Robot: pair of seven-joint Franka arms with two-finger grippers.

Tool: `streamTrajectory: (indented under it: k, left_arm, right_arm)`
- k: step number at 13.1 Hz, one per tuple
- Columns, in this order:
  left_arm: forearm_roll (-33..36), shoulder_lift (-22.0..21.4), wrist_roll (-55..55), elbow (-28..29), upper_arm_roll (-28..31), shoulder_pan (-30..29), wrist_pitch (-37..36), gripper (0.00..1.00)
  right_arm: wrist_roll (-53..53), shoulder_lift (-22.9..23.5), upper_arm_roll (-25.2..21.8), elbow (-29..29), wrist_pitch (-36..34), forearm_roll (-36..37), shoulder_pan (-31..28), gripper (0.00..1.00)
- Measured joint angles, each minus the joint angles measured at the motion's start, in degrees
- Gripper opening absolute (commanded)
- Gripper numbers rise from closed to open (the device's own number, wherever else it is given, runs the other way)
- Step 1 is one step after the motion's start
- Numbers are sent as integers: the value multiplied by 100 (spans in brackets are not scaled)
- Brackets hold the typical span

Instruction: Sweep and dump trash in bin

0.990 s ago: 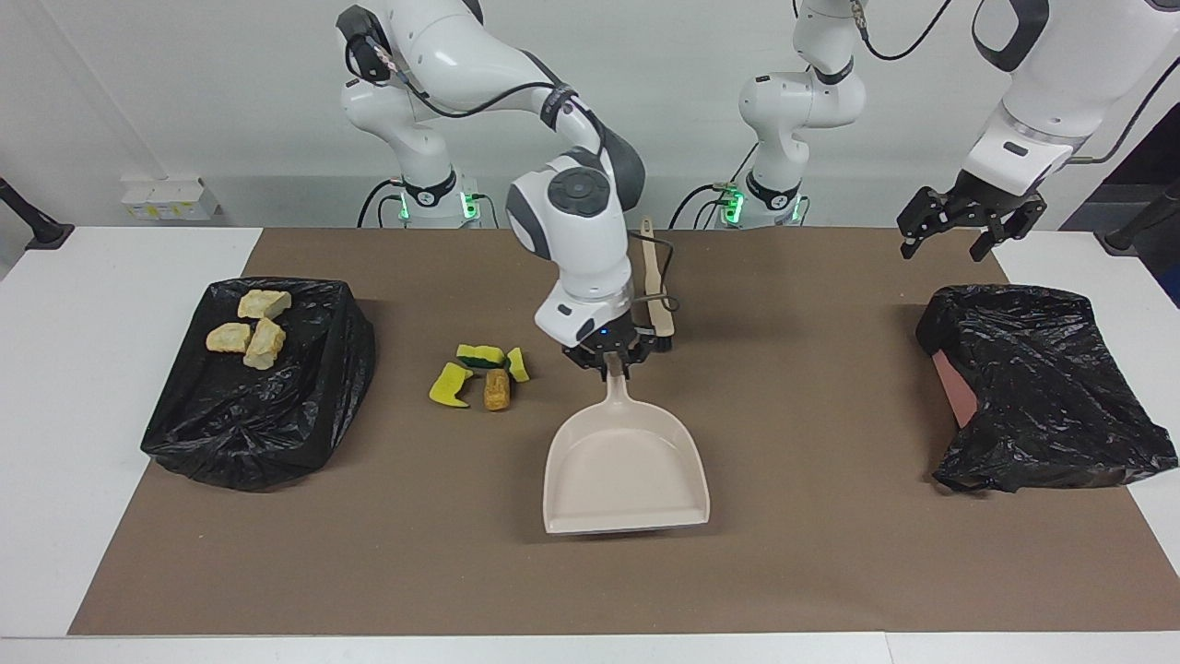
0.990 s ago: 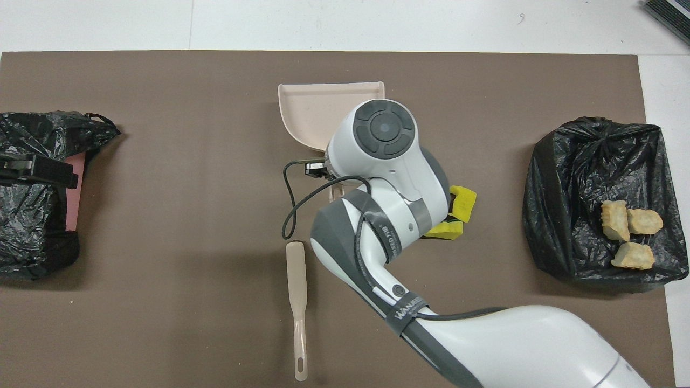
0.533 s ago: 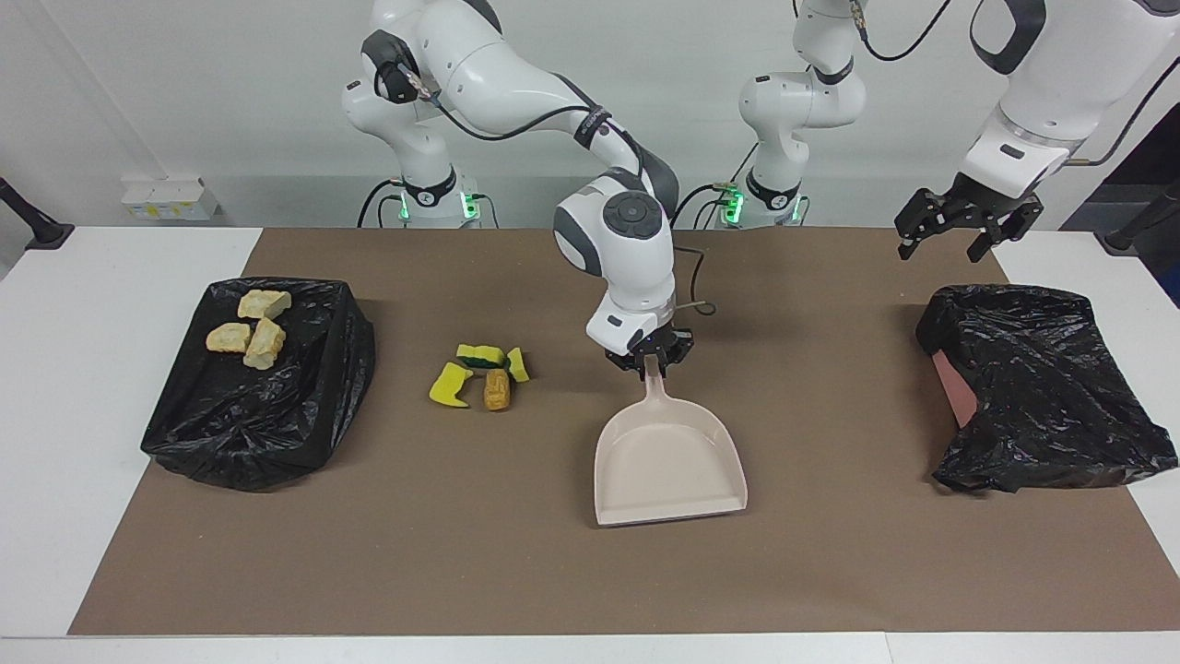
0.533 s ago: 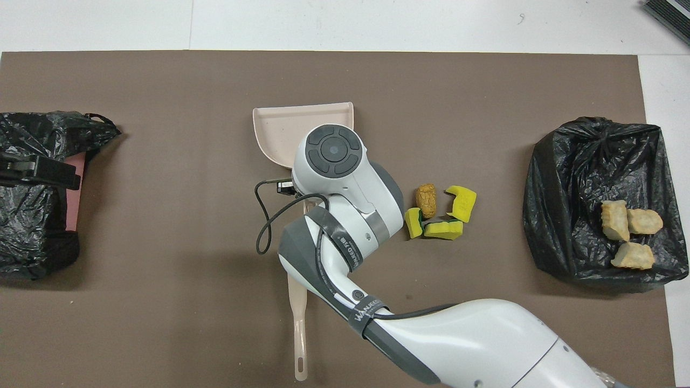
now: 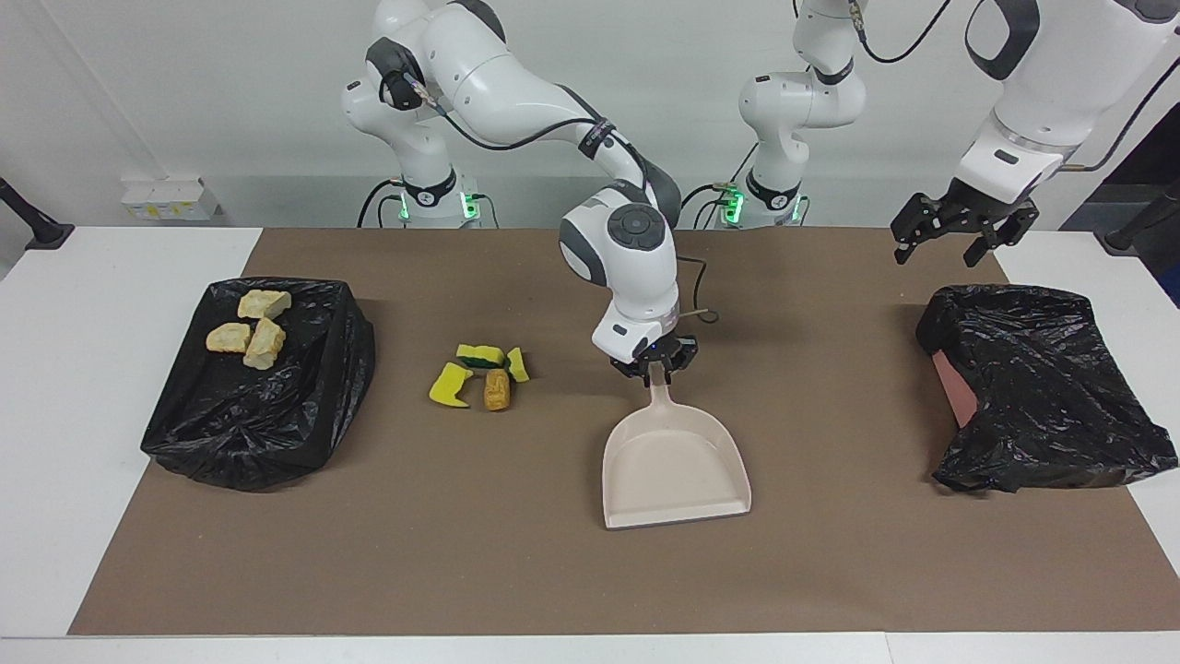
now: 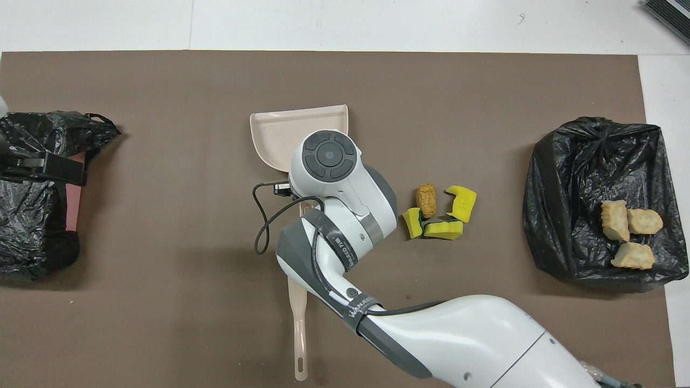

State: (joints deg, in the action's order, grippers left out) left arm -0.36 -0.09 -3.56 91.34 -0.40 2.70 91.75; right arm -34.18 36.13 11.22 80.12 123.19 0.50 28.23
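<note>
While my right hand [image 5: 655, 367] sits at the handle of the beige dustpan [image 5: 675, 470], which lies flat on the desk [image 5: 830, 563], I cannot tell whether it grips or has let go. Loose trash [image 5: 480, 373] (sponge bits and one orange-brown lump) lies beside the pan toward the right arm's end, presumably awaiting sweeping; pale lumps [image 5: 249, 328] already rest on the black-lined bin [image 5: 258, 433]. My left hand [image 5: 959, 231] waits released above the other bag [image 5: 1042, 387]. The brush [image 6: 298, 323] lies nearer the robots.

We see open mat [image 5: 516, 572] along the table's farthest edge; dustpan [image 5: 676, 470] blocks mid-table.
</note>
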Motion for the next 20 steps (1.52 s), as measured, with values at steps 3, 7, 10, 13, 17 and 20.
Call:
streamTrajectory:
  k: [3, 7, 10, 13, 17, 20]
  left_arm:
    - [-3, 163, 17, 57, -25, 104, 361, 100]
    - [-3, 458, 158, 94, -33, 397, 845, 100]
    - [-3, 725, 499, 121, -34, 671, 1237, 100]
    - [-3, 1009, 918, 130, -43, 999, 1619, 100]
    - [1, 1392, 1612, 157, -46, 1481, 1971, 100]
    - [3, 1708, 2146, 163, -48, 1817, 2294, 100]
  right_arm:
    - [18, -46, 1, -10, -159, 115, 21, 100]
    - [98, -597, 2, 209, -678, 110, 24, 100]
    - [137, -1406, 21, 1062, -742, -75, 27, 100]
    - [139, -2171, 80, 2151, -704, -490, 252, 100]
    - [-100, -2633, 96, 3196, -16, -1066, 751, 100]
    - [-368, -2628, 98, 3862, 793, -1073, 1198, 100]
